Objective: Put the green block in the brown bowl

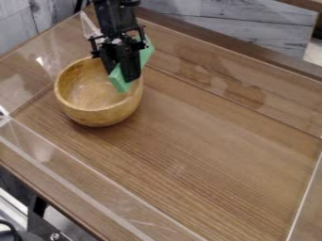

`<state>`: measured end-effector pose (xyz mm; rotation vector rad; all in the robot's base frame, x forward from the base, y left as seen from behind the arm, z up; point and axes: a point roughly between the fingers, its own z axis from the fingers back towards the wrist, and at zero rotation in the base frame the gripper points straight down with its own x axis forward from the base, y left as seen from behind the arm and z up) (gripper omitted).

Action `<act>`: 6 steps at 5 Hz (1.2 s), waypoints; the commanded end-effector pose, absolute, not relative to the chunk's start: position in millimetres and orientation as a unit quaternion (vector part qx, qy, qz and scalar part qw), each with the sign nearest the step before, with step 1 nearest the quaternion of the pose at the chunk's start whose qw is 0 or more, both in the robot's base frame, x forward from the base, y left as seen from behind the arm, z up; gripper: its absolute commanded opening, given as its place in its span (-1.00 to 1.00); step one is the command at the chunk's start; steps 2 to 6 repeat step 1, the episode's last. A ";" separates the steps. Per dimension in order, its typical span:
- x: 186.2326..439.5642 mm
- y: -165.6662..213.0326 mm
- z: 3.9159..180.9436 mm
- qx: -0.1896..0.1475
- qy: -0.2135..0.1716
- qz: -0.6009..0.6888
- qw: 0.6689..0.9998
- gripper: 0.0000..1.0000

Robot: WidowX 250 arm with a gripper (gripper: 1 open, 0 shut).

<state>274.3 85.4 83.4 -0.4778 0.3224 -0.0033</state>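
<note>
The brown bowl (93,94) sits on the table at the left, round and light wooden with a golden inside. My black gripper (124,72) hangs over the bowl's right rim, shut on the green block (131,73). The block is tilted, its lower end dipping just inside the rim and its upper end sticking out to the right of the fingers. Whether the block touches the bowl I cannot tell. Nothing else lies in the bowl.
The wooden table (214,141) carries a raised clear border (75,179) along its front and left edges. A grey plank wall (251,24) stands behind it. Dark frame parts (25,221) show below the front left corner.
</note>
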 end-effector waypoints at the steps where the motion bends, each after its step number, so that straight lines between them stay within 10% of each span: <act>1: 283.0 91.7 98.3 -0.229 0.128 -0.008 0.965 -1.00; 6: 283.0 91.7 98.3 -0.229 0.128 -0.008 0.965 -1.00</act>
